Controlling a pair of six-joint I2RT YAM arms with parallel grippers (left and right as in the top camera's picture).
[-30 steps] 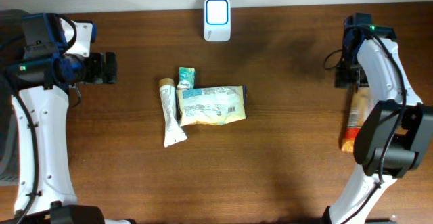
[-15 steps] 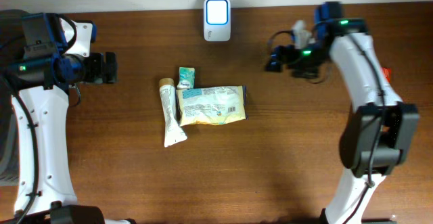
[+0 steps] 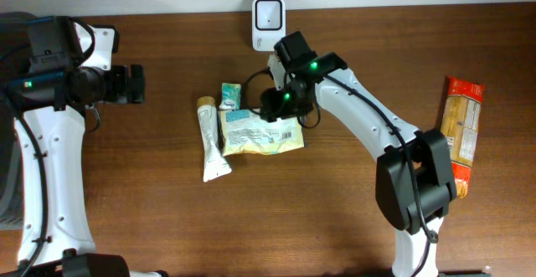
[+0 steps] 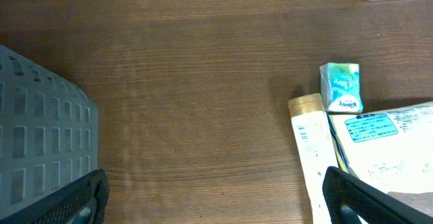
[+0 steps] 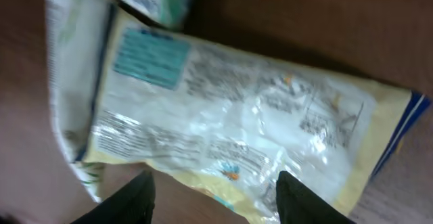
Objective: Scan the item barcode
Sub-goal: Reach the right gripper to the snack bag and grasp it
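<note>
A yellow and white packet (image 3: 261, 130) lies flat at the table's middle, printed side up. Beside it lie a cream tube (image 3: 211, 139) and a small green tissue pack (image 3: 231, 95). The white scanner (image 3: 268, 24) stands at the back edge. My right gripper (image 3: 280, 101) hovers over the packet's upper edge. In the right wrist view the packet (image 5: 237, 116) fills the frame, blurred, and the right gripper (image 5: 215, 200) has its jaws apart over the packet's near edge, gripping nothing. My left gripper (image 3: 134, 84) is open at the far left, over bare wood (image 4: 216, 200).
An orange and yellow pack (image 3: 461, 135) lies at the right edge of the table. A grey perforated basket (image 4: 40, 136) shows at the left in the left wrist view, where the tissue pack (image 4: 342, 87) and tube (image 4: 311, 149) also appear.
My right arm has swung from the table's right side to above the yellow packet, and its jaws have narrowed. The orange pack now lies uncovered at the right. The left arm is still.
</note>
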